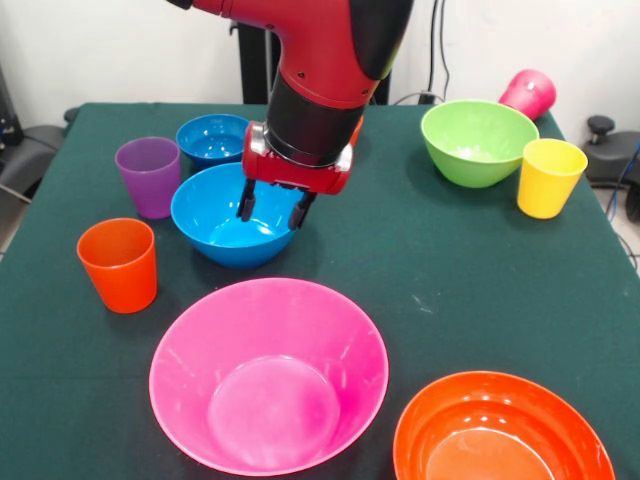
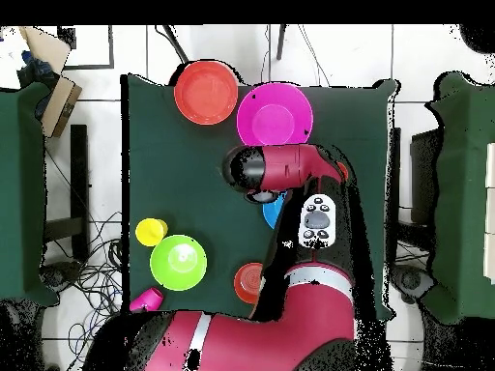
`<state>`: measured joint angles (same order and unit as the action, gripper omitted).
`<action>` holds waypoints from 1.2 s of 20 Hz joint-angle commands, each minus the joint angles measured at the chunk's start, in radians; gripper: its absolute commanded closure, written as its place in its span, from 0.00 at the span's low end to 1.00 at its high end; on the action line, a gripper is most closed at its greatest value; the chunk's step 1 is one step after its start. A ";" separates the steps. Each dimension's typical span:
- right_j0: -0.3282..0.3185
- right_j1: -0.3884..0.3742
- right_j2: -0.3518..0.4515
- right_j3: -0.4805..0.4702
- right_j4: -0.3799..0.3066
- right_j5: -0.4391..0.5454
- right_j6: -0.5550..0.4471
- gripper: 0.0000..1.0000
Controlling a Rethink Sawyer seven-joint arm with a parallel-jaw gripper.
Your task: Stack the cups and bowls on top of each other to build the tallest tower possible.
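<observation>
Gripper: the gripper (image 1: pixel 272 208) hangs at centre left of the front view, its two fingers spread and hovering above the medium blue bowl (image 1: pixel 225 235), clasping nothing.
Blue bowls: the small blue bowl (image 1: pixel 208 138) sits just behind the medium one, toward the upper left.
Cups at left: the purple cup (image 1: pixel 150 175) stands upright beside the medium blue bowl; the orange cup (image 1: pixel 119 264) stands below it.
Foreground: the pink bowl (image 1: pixel 268 375) fills bottom centre, the large orange bowl (image 1: pixel 503 430) the bottom right corner.
Upper right: the lime green bowl (image 1: pixel 478 141), with the yellow cup (image 1: pixel 549 177) upright just right of it and the magenta cup (image 1: pixel 529 92) lying on its side behind.
Worktop: dark green cloth (image 1: pixel 430 270); all bowls rest open side up, none stacked.
</observation>
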<state>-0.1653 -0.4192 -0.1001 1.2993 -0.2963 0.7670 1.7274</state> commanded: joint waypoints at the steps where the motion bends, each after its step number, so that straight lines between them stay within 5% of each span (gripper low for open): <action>1: 0.021 0.047 0.067 0.028 -0.036 0.011 0.010 0.00; 24: 0.029 0.030 0.066 0.022 -0.028 0.050 0.004 0.00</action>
<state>-0.1626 -0.4197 -0.1013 1.2993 -0.2963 0.7670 1.7274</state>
